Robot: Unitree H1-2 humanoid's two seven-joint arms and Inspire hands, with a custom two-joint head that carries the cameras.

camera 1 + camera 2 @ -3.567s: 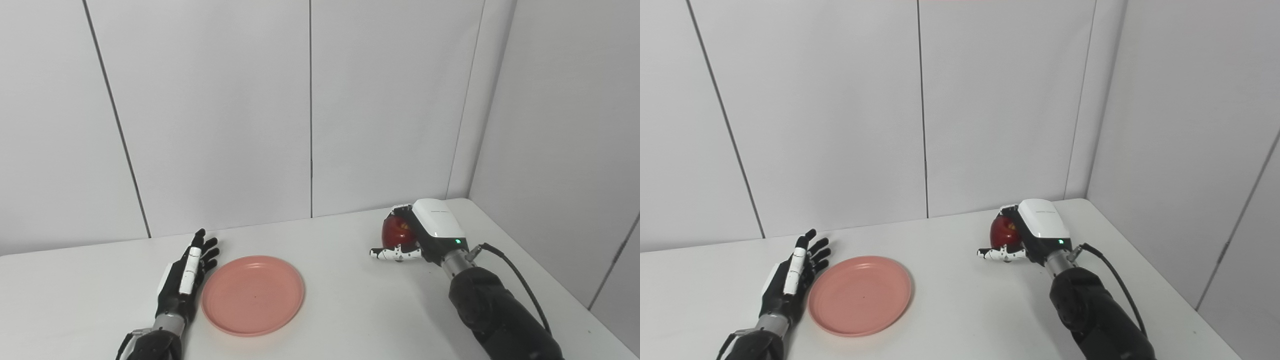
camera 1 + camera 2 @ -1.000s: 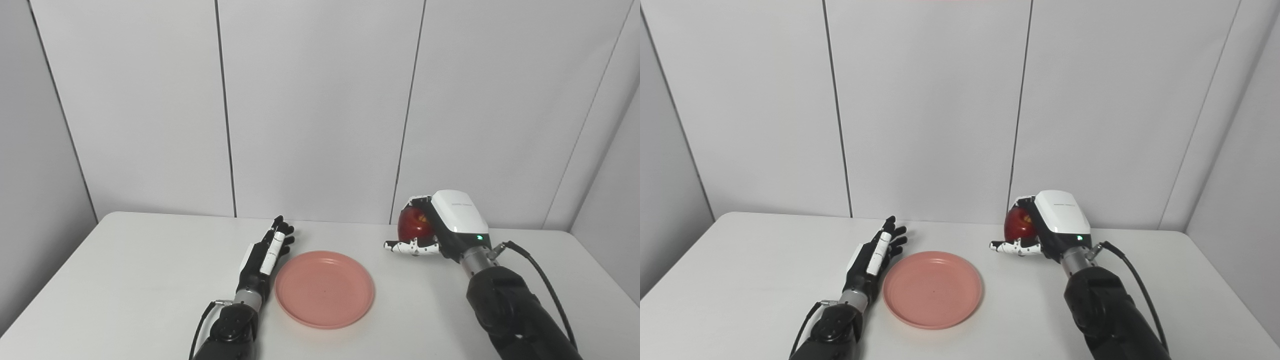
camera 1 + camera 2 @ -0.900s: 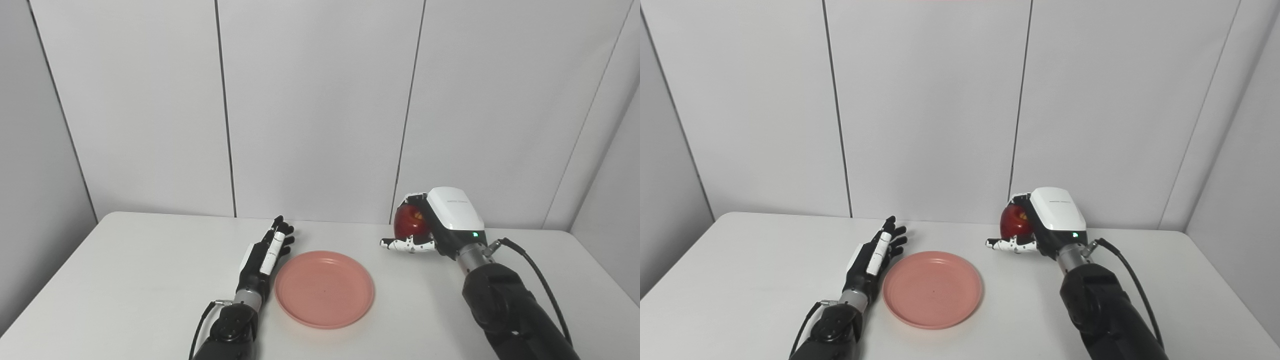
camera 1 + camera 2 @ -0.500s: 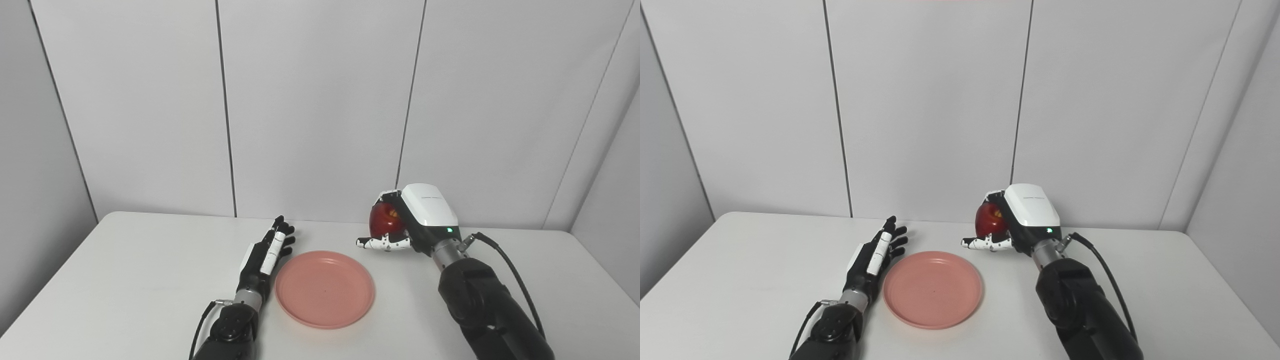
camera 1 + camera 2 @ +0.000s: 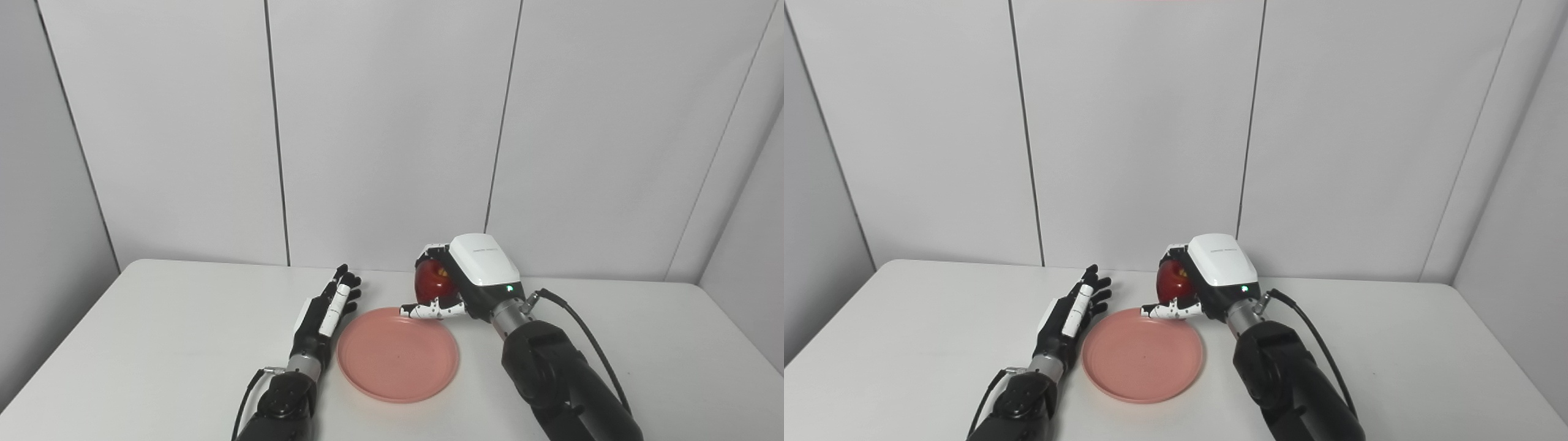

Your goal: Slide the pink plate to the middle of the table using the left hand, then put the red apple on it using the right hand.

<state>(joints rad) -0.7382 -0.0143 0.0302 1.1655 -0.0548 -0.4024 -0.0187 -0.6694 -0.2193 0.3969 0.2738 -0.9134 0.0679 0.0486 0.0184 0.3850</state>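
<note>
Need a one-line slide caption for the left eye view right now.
Right hand carries the red apple over the far rim of the pink plate; the open left hand rests beside it.

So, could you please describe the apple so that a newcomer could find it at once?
Start at the white table and find the pink plate near its middle. Above the plate's far rim, the right hand holds the red apple, the only round, dark red thing here.
</note>
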